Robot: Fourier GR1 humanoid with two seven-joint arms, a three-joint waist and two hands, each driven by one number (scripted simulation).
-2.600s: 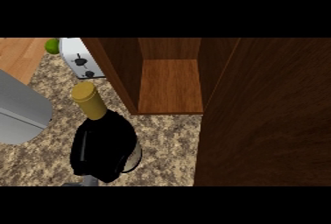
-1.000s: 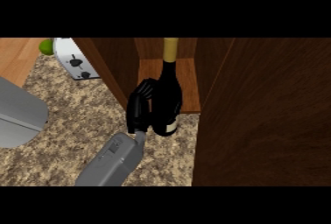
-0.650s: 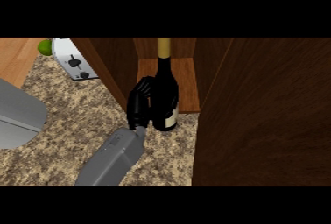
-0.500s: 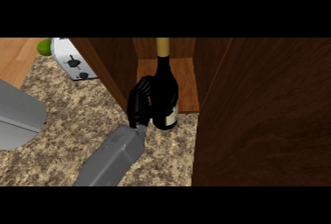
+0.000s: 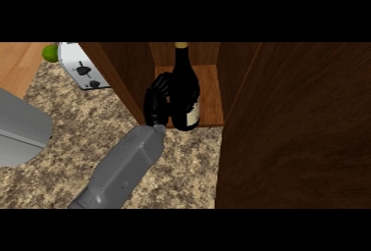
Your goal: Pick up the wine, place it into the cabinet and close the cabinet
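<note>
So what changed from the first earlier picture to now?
The hand, curled round the wine bottle, carried it from above the counter up and right into the open cabinet; the bottle now has its base at the shelf's front edge, still held. The toaster and cabinet door stayed put.

Wine bottle (image 5: pixel 185 90) is held at the cabinet's opening, its base at the shelf's front edge, neck toward the back, between the cabinet's left wall (image 5: pixel 119 73) and the open cabinet door (image 5: pixel 297 127) filling the view's right. One hand (image 5: pixel 156 100) sits on the bottle's left side, curled around it, forearm (image 5: pixel 123 169) running down-left over the counter (image 5: pixel 65 162) to the lower edge; which arm it is cannot be told. Left of the cabinet, at the counter's back, sits a toaster (image 5: pixel 83 66) with a round fruit (image 5: pixel 49 53) just left of it, and a sink-like basin (image 5: pixel 18 130) at the left edge.
</note>
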